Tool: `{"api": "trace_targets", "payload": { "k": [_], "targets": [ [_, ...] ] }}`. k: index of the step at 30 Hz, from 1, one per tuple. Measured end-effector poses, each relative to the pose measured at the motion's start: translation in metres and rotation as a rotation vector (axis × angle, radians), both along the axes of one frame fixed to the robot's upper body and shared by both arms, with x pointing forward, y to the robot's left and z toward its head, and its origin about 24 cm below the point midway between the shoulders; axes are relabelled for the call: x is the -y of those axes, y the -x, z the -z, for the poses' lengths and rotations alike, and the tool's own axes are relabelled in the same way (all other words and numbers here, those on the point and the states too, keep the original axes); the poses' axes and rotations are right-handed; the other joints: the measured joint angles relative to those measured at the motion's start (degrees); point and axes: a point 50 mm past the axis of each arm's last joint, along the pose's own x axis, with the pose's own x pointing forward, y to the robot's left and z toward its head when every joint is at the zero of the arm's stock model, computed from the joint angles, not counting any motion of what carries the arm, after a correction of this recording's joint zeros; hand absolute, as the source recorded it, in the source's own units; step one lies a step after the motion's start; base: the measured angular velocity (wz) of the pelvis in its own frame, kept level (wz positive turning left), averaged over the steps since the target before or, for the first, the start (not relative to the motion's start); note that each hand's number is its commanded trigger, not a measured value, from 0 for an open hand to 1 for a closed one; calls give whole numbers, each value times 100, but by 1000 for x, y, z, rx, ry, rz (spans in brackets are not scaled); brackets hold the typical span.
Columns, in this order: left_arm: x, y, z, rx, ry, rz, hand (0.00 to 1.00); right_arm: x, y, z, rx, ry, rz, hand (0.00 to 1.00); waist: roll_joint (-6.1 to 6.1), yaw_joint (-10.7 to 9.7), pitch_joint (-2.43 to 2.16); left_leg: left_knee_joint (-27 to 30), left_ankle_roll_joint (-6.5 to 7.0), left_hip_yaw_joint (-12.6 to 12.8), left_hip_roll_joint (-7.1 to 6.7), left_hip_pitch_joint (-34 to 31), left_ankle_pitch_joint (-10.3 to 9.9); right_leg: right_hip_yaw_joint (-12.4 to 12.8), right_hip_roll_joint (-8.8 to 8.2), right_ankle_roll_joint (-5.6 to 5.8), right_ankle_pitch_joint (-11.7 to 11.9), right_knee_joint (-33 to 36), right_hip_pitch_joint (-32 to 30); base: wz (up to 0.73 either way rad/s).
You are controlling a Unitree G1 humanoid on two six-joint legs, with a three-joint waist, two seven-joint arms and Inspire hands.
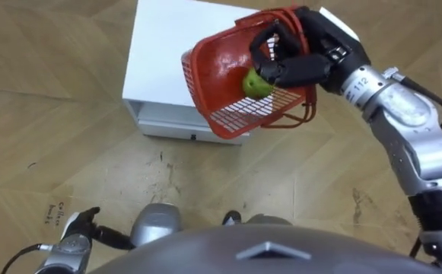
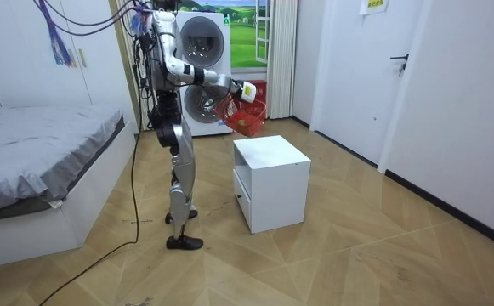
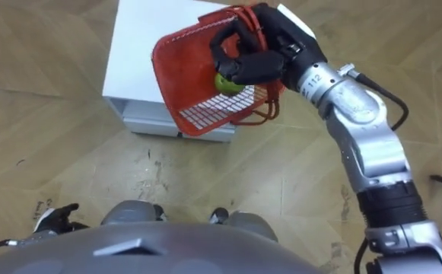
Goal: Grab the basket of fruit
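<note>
White cabinet (image 1: 167,46) stands in front of the robot. Red basket (image 1: 213,68) hangs tilted, clear above the cabinet's front edge. Right hand (image 1: 300,67) has its fingers curled round the handles. Green fruit (image 1: 256,84) sits inside. Left hand (image 1: 80,227) is well off the cabinet; its fingers are open. Pickup looks done; levelling is left.

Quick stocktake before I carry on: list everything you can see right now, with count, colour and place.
basket: 1, red, tilted in the air above the cabinet
fruit: 1, green, inside the basket
cabinet: 1, white, on the floor in front of the robot
bed: 1, grey cover, room view's left
front-loading machines: 2, white, stacked behind the robot
door: 1, white, shut, room view's right
right hand: dark, fingers curled round the basket
left hand: dark, low at the eye view's lower left
</note>
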Motion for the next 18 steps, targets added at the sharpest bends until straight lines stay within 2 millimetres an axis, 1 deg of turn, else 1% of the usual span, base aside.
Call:
{"api": "trace_targets", "payload": {
  "k": [1,2,3,5,6,8,11,15,18],
  "targets": [
    [0,1,0,-2,0,0,0,2,0,8,-31,-3,32,100,13,50,-5,6,0,-4,-1,-38,1,-16,-1,0,0,1,-38,11],
    [1,0,0,-3,1,2,0,4,0,16,-61,-2,62,100,3,100,-27,59,0,-7,0,-108,1,-25,-3,0,0,1,-94,6],
    [1,0,1,-3,2,3,0,5,1,19,-73,3,75,100,22,113,-14,89,0,-28,-6,-137,1,-28,-7,-1,0,1,-111,10],
    [3,-1,1,-5,9,8,0,9,0,28,-109,20,114,100,68,146,-18,123,4,-62,-15,-239,3,-40,-20,0,0,6,-188,13],
    [3,-1,1,-8,12,11,0,13,2,34,-134,31,141,100,95,151,-29,158,4,-83,-16,-298,3,-71,-27,0,0,6,-207,17],
    [3,0,1,-16,11,22,0,18,2,42,-165,45,180,100,101,188,-29,157,6,-150,-21,-343,6,-148,-38,1,-1,26,-229,16],
    [4,5,2,-41,17,29,0,21,-5,43,-177,47,218,100,85,189,-37,184,8,-168,-20,-402,7,-161,-38,0,-1,26,-265,2],
    [5,10,3,-57,28,35,0,19,-16,42,-174,32,254,100,77,200,-40,200,8,-181,-22,-411,7,-172,-41,0,-1,26,-260,0],
    [5,11,3,-61,28,34,0,21,-24,43,-191,7,316,100,74,240,-40,212,20,-238,-43,-447,15,-277,-66,0,-1,24,-259,10]
  ]
}}
